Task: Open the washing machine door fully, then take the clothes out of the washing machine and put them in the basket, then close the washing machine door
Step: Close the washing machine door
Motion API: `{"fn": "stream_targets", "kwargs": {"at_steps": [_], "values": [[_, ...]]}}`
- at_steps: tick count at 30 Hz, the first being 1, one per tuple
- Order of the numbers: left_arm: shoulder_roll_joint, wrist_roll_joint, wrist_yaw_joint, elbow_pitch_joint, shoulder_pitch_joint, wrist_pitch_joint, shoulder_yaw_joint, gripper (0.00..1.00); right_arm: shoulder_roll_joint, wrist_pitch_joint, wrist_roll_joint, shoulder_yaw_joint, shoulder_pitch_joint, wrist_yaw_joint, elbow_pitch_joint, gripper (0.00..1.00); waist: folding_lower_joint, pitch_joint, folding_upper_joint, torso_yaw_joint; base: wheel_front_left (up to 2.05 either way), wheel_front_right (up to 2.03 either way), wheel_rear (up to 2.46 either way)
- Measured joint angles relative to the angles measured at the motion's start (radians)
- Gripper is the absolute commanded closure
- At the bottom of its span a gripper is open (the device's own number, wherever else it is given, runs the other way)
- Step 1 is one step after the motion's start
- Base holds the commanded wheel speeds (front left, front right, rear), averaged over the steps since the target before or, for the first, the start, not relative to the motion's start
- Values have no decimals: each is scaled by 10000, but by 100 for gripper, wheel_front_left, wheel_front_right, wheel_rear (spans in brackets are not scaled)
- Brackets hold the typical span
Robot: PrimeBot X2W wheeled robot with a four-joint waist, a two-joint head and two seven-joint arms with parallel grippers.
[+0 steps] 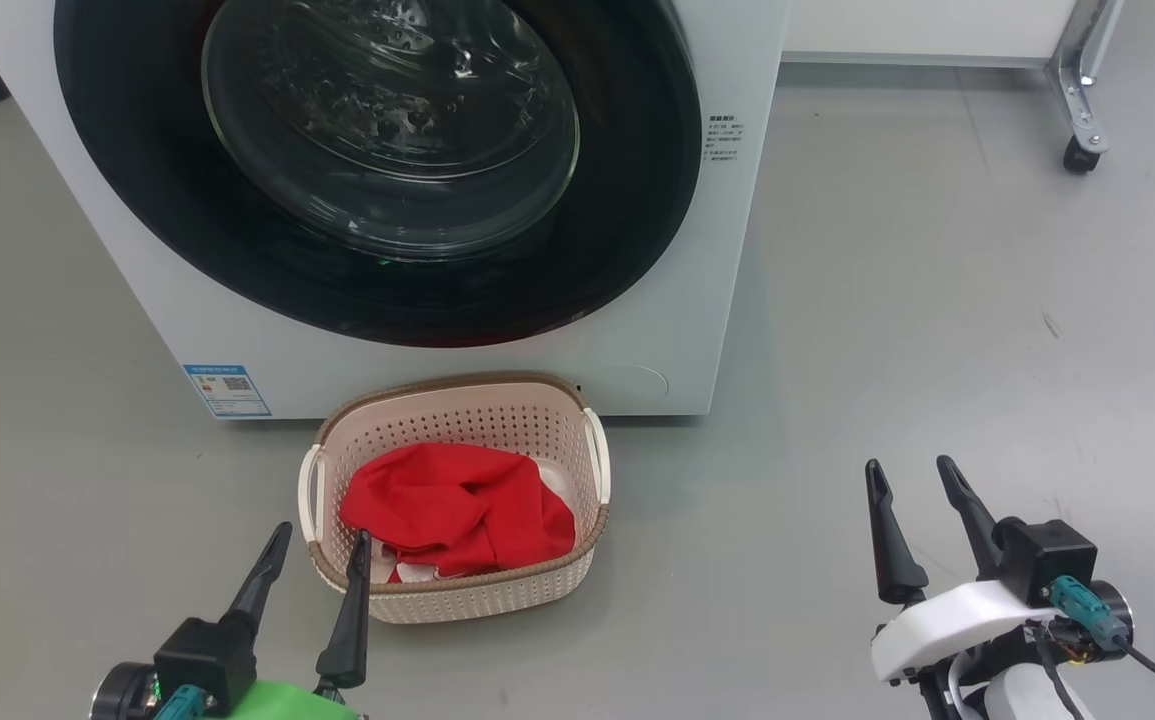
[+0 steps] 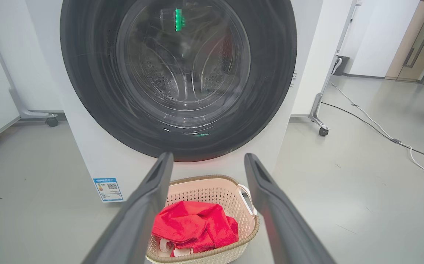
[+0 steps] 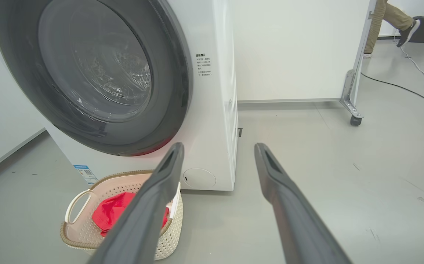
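Note:
The white washing machine (image 1: 697, 330) stands ahead with its round black-rimmed door (image 1: 377, 160) shut flat against the front. On the floor just before it sits the cream basket (image 1: 457, 410), holding the red clothes (image 1: 457, 510). My left gripper (image 1: 322, 530) is open and empty, low at the basket's near left corner. Off to the right over bare floor, my right gripper (image 1: 909, 462) is open and empty too. In the left wrist view the door (image 2: 178, 73), basket (image 2: 212, 183) and clothes (image 2: 193, 223) lie ahead of my left gripper (image 2: 206, 157). In the right wrist view the basket (image 3: 87, 234) lies left of my right gripper (image 3: 217, 146).
A white panel on a castor leg (image 1: 1082, 150) stands behind and to the right of the washer. Cables (image 2: 380, 130) run across the grey floor at the right. A person's legs (image 3: 388, 14) pass at the far right in the right wrist view. Another castor (image 2: 52, 121) sits left of the washer.

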Motion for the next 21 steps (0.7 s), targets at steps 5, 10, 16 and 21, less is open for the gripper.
{"fn": "stream_targets", "kwargs": {"at_steps": [5,10,16,21], "values": [[2,-6,50,-146,161,0,25,0,10,0,0,100,446,-73,-309,0,0,-184,0,-132,0,0,0],[23,-12,88,-257,350,148,-27,0,27,0,0,136,829,-176,-660,0,0,-284,0,-234,0,0,0],[52,-12,88,-416,370,221,-48,0,31,0,0,146,1078,-263,-1018,0,0,-325,0,-258,0,0,0],[75,-12,100,-531,396,305,-56,0,33,0,0,159,1216,-422,-1279,0,0,-339,0,-277,0,0,0]]}}
